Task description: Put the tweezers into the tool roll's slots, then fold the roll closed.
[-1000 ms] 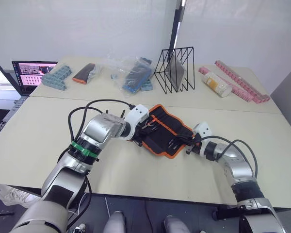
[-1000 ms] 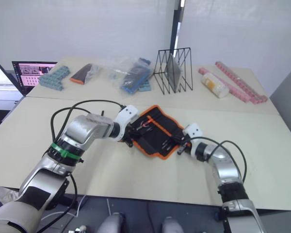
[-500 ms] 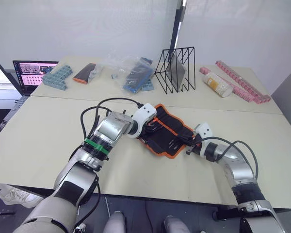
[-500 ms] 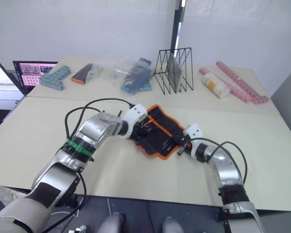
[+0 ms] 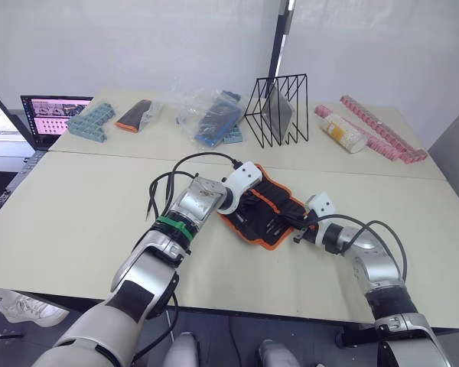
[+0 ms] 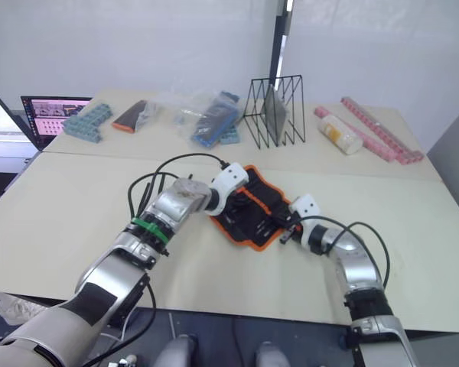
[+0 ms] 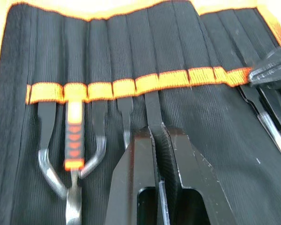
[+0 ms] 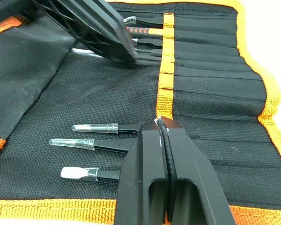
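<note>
Left gripper (image 7: pixel 155 140) has pushed further over the black fabric, orange-trimmed tool roll (image 5: pixel 269 216) mid-bench, jaws pinching a thin black tweezer (image 7: pixel 152 108) into its slot; right gripper (image 8: pixel 163 127) jaws pressed together, pinning roll.

Silver metal arms with white wrist housings, black looping cables, a green band on the left arm (image 5: pixel 170 225), black two-finger grippers.

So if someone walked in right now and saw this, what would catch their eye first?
Probably the tool roll, lying open at the middle of the table, black with orange trim, and both arms reaching in over it. The left tool is shut on a tweezer at the orange slot band, while the right tool presses shut near the roll's other end. Behind stands a black wire rack.
</note>
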`<act>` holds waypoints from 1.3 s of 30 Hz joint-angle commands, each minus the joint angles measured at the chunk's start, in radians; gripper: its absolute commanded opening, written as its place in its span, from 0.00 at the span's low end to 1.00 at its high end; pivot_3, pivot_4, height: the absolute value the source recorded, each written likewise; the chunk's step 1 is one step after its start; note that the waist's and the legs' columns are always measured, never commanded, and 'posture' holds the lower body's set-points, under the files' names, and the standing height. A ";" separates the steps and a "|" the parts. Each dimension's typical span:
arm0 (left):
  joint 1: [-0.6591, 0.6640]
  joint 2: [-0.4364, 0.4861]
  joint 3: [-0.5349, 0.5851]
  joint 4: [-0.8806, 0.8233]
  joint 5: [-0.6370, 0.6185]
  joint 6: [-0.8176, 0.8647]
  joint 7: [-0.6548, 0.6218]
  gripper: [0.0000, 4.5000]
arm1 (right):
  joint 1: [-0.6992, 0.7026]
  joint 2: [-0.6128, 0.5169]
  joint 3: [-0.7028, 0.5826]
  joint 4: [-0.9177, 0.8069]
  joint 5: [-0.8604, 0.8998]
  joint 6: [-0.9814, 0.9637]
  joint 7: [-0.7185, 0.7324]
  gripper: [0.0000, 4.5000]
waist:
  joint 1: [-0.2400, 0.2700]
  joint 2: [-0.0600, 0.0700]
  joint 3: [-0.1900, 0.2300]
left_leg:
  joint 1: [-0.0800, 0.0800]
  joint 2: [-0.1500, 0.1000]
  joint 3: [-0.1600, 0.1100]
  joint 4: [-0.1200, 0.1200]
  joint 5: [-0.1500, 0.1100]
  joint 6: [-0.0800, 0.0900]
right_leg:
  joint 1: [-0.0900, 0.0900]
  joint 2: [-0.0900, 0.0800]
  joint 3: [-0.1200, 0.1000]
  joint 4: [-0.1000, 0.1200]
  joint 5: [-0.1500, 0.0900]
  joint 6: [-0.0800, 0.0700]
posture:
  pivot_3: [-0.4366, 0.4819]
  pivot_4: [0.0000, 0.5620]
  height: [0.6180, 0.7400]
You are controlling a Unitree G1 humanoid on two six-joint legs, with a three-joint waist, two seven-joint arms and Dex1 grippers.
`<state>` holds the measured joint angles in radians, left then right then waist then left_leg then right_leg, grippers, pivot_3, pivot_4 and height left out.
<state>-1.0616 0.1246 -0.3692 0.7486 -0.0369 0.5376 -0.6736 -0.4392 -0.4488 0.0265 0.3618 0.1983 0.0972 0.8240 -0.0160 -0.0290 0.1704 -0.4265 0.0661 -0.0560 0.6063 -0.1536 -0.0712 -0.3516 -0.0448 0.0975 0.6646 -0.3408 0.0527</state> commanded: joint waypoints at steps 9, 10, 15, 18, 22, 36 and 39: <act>-0.064 -0.080 0.059 0.162 0.072 -0.228 0.019 0.00 | 0.042 -0.004 -0.001 -0.010 -0.018 0.023 -0.034 0.00 | 0.002 0.000 0.000 | 0.000 0.000 0.000 0.000 0.000 0.000 | 0.000 0.000 0.000 0.000 0.000 0.000 | 0.48 0.27 0.96; -0.066 -0.082 0.061 0.174 0.080 -0.236 0.020 0.00 | 0.042 -0.004 -0.003 -0.011 -0.017 0.023 -0.037 0.00 | 0.002 0.000 0.000 | 0.000 0.000 0.000 0.000 0.000 0.000 | 0.000 0.000 0.000 0.000 0.000 0.000 | 0.48 0.27 0.96; -0.069 -0.081 0.067 0.218 0.108 -0.244 0.025 0.00 | 0.043 -0.004 -0.005 -0.017 -0.014 0.024 -0.042 0.00 | 0.002 0.000 0.000 | 0.000 -0.001 0.000 0.000 0.000 0.000 | 0.000 0.000 0.000 0.000 0.000 0.000 | 0.48 0.27 0.96; -0.065 -0.077 0.097 0.206 0.088 -0.205 -0.005 0.00 | 0.043 -0.004 -0.004 -0.016 -0.014 0.024 -0.041 0.00 | 0.002 0.000 0.000 | 0.000 -0.001 0.000 0.000 0.000 0.000 | 0.000 0.000 0.000 0.000 0.000 0.000 | 0.48 0.27 0.96; -0.043 -0.057 0.127 0.143 0.070 -0.166 -0.044 0.30 | 0.040 -0.004 -0.003 -0.014 -0.013 0.025 -0.040 0.00 | 0.001 0.000 0.000 | 0.000 -0.001 0.000 0.000 0.000 0.000 | 0.000 0.000 0.000 0.000 0.000 0.000 | 0.48 0.27 0.96; 0.194 0.184 0.250 -0.559 -0.057 0.251 -0.096 0.99 | 0.002 -0.005 0.000 0.031 -0.018 0.014 -0.025 0.00 | -0.004 0.001 0.000 | 0.001 0.000 0.000 0.000 0.000 0.000 | 0.000 0.000 0.000 0.003 0.000 0.000 | 0.48 0.27 0.96; 0.283 0.264 0.320 -0.671 -0.094 0.289 -0.084 0.99 | -0.012 -0.005 -0.009 0.039 -0.005 0.013 -0.019 0.00 | -0.005 0.001 0.000 | 0.001 0.000 0.000 0.000 0.000 0.000 | 0.000 0.000 0.000 0.003 0.000 0.000 | 0.48 0.27 0.96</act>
<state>-0.7842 0.3633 -0.1014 0.1610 -0.1042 0.8144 -0.7635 -0.4546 -0.4432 0.0317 0.3759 0.2001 0.0990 0.8080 -0.0208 -0.0276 0.1700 -0.4254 0.0666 -0.0564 0.6063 -0.1534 -0.0713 -0.3514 -0.0449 0.0975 0.6673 -0.3406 0.0528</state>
